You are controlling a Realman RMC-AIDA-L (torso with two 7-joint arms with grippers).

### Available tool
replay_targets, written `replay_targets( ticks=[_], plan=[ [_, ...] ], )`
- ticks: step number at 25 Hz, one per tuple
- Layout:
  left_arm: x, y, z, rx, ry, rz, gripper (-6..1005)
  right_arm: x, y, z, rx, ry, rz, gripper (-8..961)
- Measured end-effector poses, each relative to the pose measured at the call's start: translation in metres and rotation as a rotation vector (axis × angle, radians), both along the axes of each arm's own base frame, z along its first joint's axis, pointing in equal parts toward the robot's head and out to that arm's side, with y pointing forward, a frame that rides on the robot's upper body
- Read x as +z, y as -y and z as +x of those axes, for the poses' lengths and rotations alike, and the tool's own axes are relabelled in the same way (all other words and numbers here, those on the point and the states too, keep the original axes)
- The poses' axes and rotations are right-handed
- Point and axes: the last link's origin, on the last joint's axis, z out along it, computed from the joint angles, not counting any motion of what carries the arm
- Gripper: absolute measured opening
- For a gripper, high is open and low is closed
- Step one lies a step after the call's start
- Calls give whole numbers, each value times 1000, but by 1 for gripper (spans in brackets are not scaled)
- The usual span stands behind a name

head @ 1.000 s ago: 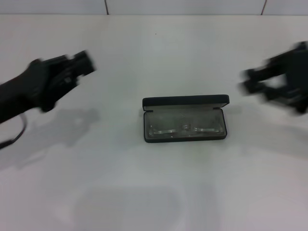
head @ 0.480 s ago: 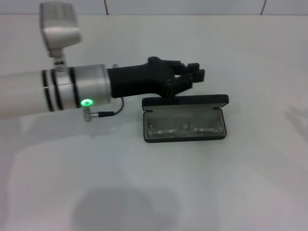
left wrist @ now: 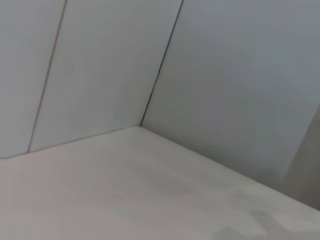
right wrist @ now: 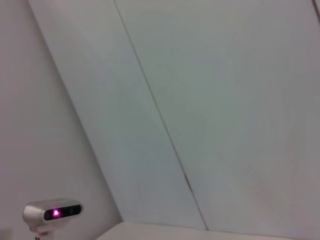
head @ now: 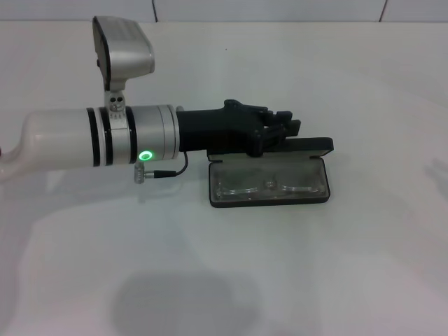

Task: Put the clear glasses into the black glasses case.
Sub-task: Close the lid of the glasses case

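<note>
The clear glasses [head: 268, 187] are seen lying inside the black glasses case [head: 269, 180], on its grey lining, with the lens along the length of the tray. The case stands open on the white table [head: 315, 266], near the middle, its lid [head: 269, 148] raised at the far side. Placing can therefore be judged as done, and closing the lid is taken to be the step in hand.

Over the raised lid the left pincer [head: 288, 127] is held, reaching in from the left, its dark fingers close to or touching the lid's top edge; contact cannot be told for certain. Nothing is gripped, and the fingers are parted only a little.

For the next move, a forward and downward push on the lid would be called for. The right pincer is not seen.
</note>
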Motion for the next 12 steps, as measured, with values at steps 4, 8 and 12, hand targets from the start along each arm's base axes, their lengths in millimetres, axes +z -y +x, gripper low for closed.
replay_targets(
  ticks=[4, 8, 12],
  plan=[
    [-3, 1, -5, 24, -11, 1, 220, -10, -7, 0, 14, -15, -22, 163],
    [-6, 1, -10, 48, -31, 7, 223, -17, -10, 2, 27, -39, -27, 162],
    [-9, 2, -14, 66, -43, 3, 226, -25, -11, 4, 35, -69, -31, 162]
  ],
)
